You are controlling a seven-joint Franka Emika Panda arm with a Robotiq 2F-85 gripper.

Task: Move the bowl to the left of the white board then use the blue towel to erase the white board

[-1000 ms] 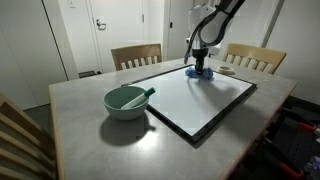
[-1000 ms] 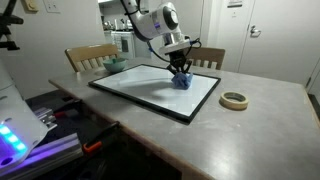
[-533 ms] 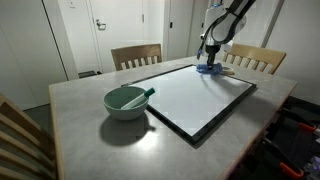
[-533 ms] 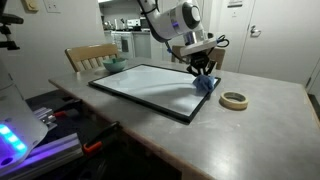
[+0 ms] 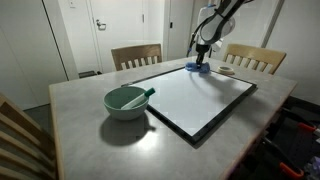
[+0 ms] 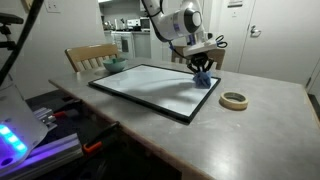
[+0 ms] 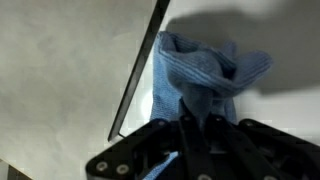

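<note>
One soft item matters here: the blue towel (image 7: 200, 70), pinched at its top bunch by the end effector (image 7: 195, 120), whose jaws are pressed together on the cloth. The towel hangs directly below the end effector, over the white board (image 5: 190, 100), close to the board's frame (image 7: 140, 70).

Handling, as a judgement:
- The towel looks light and limp, with no stiffness. It only wipes if pushed down onto the surface, and the loose folds will drag and roll.
- A grip on the bunched middle looks right. A corner grip would probably let it flap.
- Near the frame the cloth could catch on the raised edge.
- The bowl (image 5: 126, 102) sits on the bench (image 5: 80, 110), well apart from the end effector and beside the board's opposite end. It looks rigid and light. The best hold is on the rim, away from the utensil piece (image 5: 146, 94).

Hard to make out:
- In the wrist view the fingertips are buried in cloth, so grip depth is unknown.
- No view shows for certain whether the towel touches the board.
- The marks on the board are too faint to see in both exterior views.
- In an exterior view the bowl (image 6: 114, 64) is tiny, its contents unreadable.
- The wrist view doesn't make clear which side of the frame is board.
</note>
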